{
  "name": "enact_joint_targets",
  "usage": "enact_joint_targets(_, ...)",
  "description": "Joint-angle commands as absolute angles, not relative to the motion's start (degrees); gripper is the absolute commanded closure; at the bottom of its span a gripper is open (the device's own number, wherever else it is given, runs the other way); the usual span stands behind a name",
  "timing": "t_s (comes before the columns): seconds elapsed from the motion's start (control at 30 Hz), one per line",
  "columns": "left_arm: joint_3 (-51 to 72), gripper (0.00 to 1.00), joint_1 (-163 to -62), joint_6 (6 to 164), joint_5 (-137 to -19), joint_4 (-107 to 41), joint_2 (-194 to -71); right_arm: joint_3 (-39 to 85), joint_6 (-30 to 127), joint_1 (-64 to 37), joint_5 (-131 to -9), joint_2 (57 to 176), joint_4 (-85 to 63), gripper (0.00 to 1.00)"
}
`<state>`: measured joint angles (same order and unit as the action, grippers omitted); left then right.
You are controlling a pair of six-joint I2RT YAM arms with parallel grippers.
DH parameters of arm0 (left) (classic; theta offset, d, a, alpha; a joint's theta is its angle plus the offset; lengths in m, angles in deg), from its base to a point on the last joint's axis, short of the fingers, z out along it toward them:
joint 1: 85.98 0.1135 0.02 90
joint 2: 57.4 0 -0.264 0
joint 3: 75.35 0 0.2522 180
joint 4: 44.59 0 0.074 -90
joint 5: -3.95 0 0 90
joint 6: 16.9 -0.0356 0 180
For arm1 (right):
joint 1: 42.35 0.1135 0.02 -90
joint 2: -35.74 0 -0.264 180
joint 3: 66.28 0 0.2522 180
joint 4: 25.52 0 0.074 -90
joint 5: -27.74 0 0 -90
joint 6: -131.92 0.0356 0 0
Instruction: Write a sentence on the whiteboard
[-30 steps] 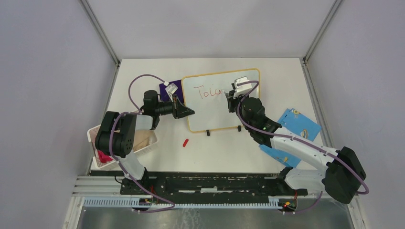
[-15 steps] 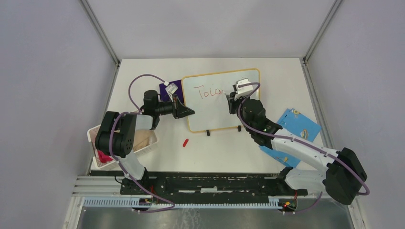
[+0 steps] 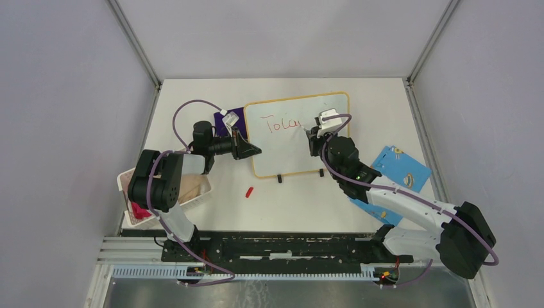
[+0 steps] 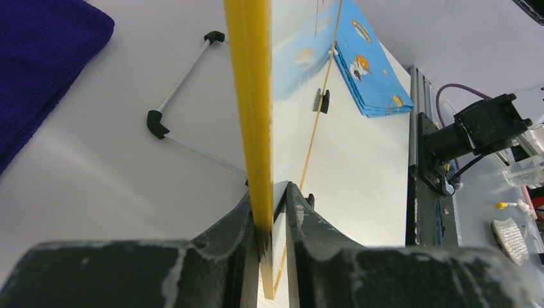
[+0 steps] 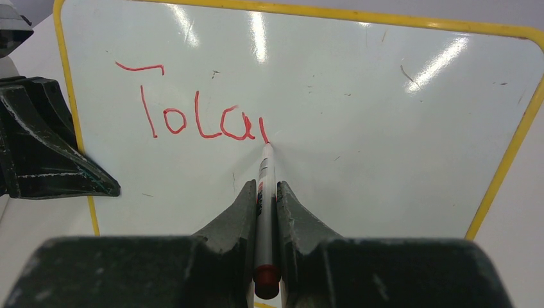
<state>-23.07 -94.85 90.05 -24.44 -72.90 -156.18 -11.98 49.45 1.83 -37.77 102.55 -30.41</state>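
The whiteboard (image 3: 282, 144), white with a thin yellow frame, stands at the table's middle back; it also shows in the right wrist view (image 5: 359, 96). My left gripper (image 3: 251, 151) is shut on the whiteboard's left edge, whose yellow frame (image 4: 251, 96) runs between the jaws in the left wrist view. My right gripper (image 3: 312, 136) is shut on a red marker (image 5: 263, 186), its tip touching the board. The sentence (image 5: 192, 109) is red handwriting reading "Tola" plus one short stroke, also visible from above (image 3: 280, 123).
A purple cloth (image 3: 226, 120) lies left of the board. A red marker cap (image 3: 249, 190) lies in front of it. A white bin (image 3: 192, 187) sits at the left edge. A blue cloth (image 3: 401, 168) lies on the right, under the right arm.
The right gripper with the marker has shifted slightly right along the board, and a new short red stroke has appeared after "Tola". The left arm has not moved.
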Motion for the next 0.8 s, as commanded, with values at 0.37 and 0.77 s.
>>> enact_joint_targets(0.37,-22.4,0.98,-95.0,84.7,-28.9,-70.2,-156.0,-6.7,48.3,0.6,-36.3,101.6,-31.0,1.00)
enact_joint_targets(0.77,-22.2,0.98,-95.0,84.7,-28.8,-70.2,-156.1,-7.1,48.5,-0.1,-36.6,103.0,-30.7,1.00)
